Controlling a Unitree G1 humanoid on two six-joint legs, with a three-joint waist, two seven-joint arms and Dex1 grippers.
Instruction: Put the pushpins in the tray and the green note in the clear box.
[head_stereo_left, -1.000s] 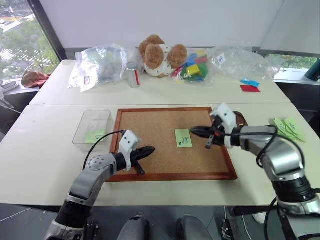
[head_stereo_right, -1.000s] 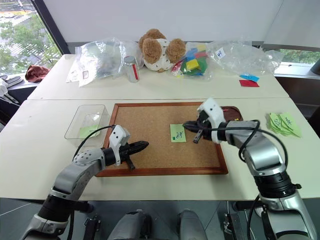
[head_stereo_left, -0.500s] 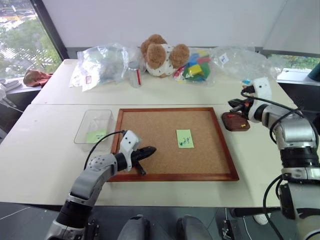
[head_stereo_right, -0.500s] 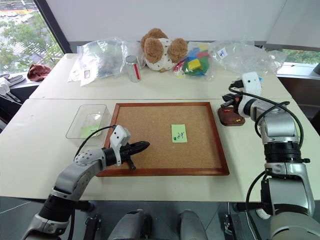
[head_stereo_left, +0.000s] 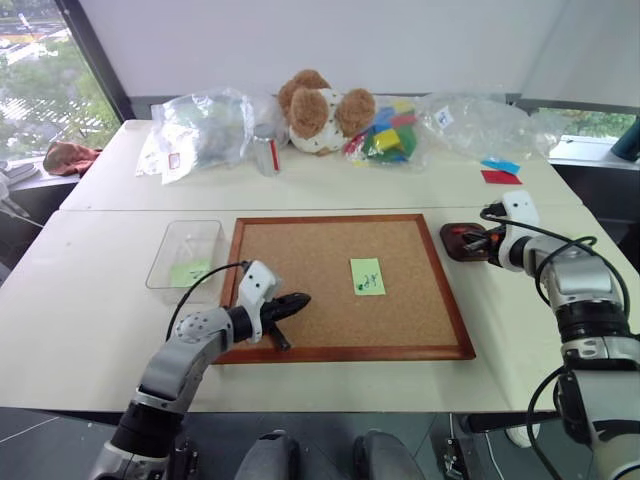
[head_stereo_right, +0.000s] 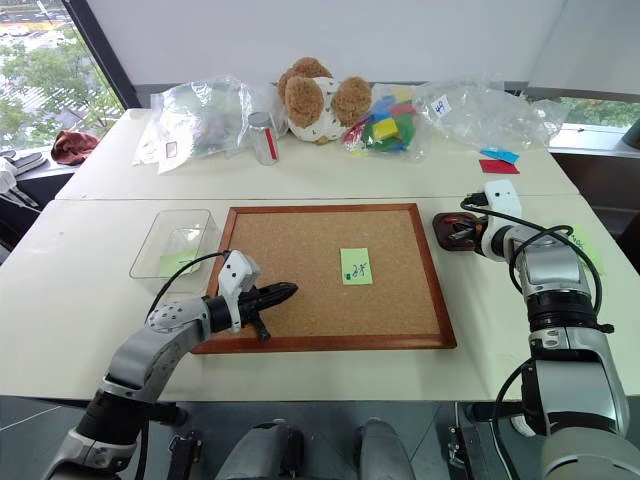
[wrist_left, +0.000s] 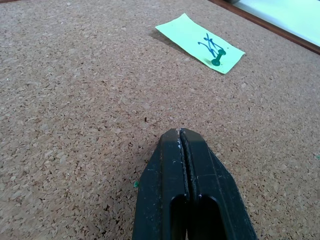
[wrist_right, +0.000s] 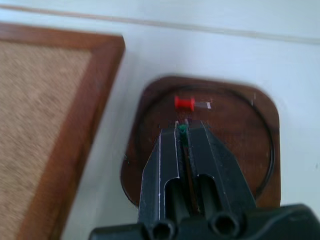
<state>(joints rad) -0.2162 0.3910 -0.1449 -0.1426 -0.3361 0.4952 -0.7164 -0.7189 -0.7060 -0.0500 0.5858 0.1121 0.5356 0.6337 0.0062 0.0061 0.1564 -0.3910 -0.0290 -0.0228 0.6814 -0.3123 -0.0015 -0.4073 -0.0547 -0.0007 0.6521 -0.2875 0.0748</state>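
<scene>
One red pushpin (wrist_right: 184, 103) lies in tray (wrist_right: 260, 125); right gripper (wrist_right: 183, 129) jaws clamped on green pin (wrist_right: 182, 130) above it; left gripper (wrist_left: 180, 134) jaws together over corkboard (head_stereo_left: 300, 270); green note (head_stereo_left: 367, 276) pinned there.

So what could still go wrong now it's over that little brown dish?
The right gripper is shut on a green pushpin over the tray; let go badly, the pin could bounce or roll out. The green note looks held to the corkboard by another pin, so pulling it might tear it.
</scene>
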